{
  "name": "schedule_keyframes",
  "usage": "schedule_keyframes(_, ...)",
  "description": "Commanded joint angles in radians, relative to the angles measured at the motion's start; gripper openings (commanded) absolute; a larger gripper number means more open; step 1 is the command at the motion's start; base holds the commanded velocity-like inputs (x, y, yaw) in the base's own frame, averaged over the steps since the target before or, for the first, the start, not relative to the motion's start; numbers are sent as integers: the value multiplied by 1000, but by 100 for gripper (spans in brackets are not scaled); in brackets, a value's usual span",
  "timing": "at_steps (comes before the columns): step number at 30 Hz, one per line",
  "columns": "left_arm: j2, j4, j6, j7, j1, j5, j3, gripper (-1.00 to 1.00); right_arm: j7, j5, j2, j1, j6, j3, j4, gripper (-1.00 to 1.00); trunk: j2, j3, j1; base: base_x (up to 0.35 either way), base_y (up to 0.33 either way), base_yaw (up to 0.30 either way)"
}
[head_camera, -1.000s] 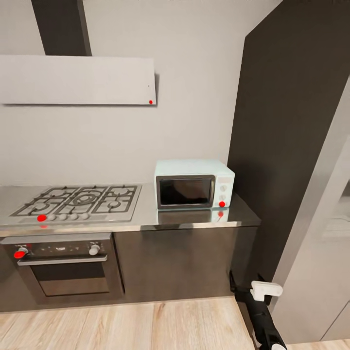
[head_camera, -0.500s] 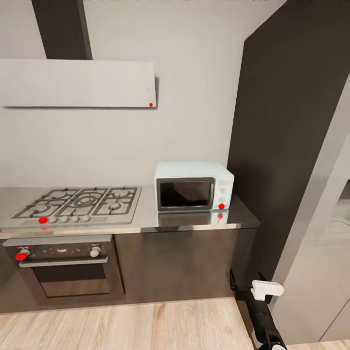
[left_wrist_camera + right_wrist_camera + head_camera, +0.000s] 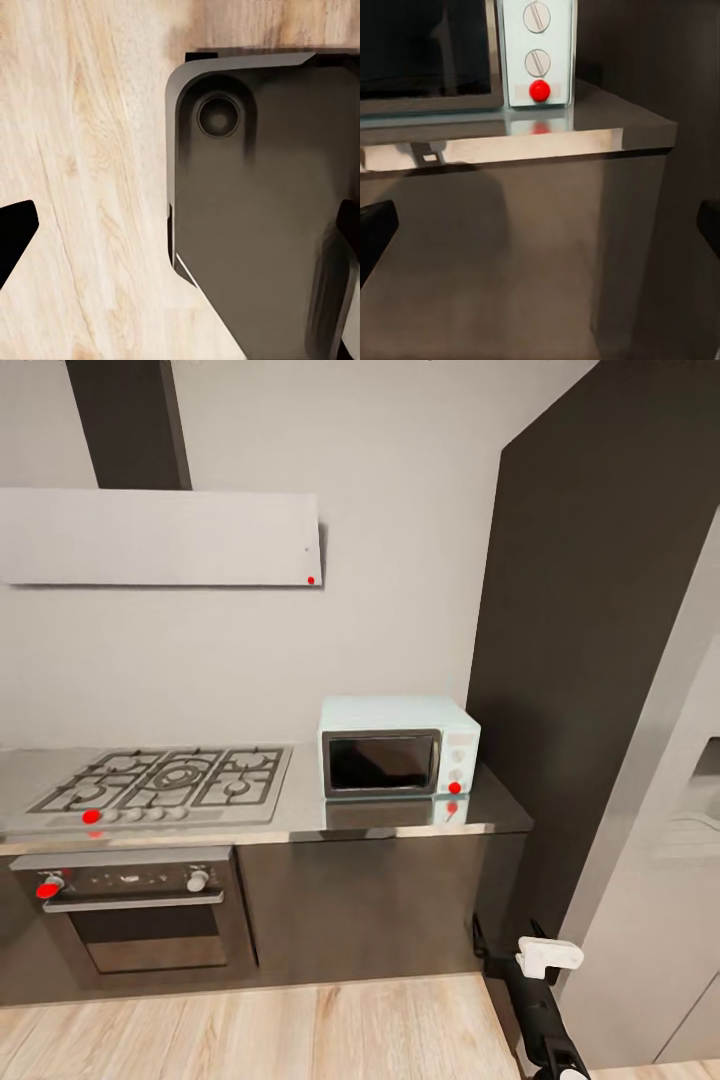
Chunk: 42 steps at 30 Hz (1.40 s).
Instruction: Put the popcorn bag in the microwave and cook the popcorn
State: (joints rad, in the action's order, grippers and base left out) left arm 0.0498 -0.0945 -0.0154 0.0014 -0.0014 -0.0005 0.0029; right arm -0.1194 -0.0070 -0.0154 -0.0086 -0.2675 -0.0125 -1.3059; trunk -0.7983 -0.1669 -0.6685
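Pale blue-white, the microwave (image 3: 399, 745) is seen with its door shut on the countertop (image 3: 400, 815), slightly lower in the head view than a second ago along with hob and hood, so the camera, not the things, is judged to have moved. The right gripper (image 3: 540, 225) is held spread, both dark fingertips wide apart, the microwave's knobs and red dot ahead of and above it. The left gripper (image 3: 180, 232) is likewise spread, above wooden floor. No popcorn bag is seen; the pickup is judged outstanding.
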Motion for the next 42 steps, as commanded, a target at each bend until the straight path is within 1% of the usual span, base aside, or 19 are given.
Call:
schedule_keyframes(1, 0, -1, -2, 0, 0, 0, 0, 100, -5, -1, 0, -1, -3, -1, 0, 100, 6, 2, 4, 0, 0, 0)
schedule_keyframes(9, 1, -1, -2, 0, 0, 0, 0, 100, -5, -1, 0, -1, -4, -1, 0, 100, 62, 27, 34, 0, 0, 0)
schedule_keyframes(14, 1, -1, -2, 0, 0, 0, 0, 100, -5, -1, 0, -1, -4, -2, 0, 100, 62, 27, 34, 130, 0, 0)
schedule_keyframes(31, 1, -1, -4, 0, 0, 0, 0, 100, 6, 0, 0, -1, -5, -7, 0, 100, 62, 27, 34, 334, 0, 0)
schedule_keyframes(39, -1, -1, -6, 0, 0, 0, -1, 100, 85, 1, 1, -1, -8, -7, 0, 100, 62, 27, 34, 308, 63, 0)
schedule_keyframes(42, 10, -1, -6, 0, 0, 0, -1, 100, 91, 1, 5, -1, -9, -4, -1, 100, 62, 27, 34, 59, 24, 0)
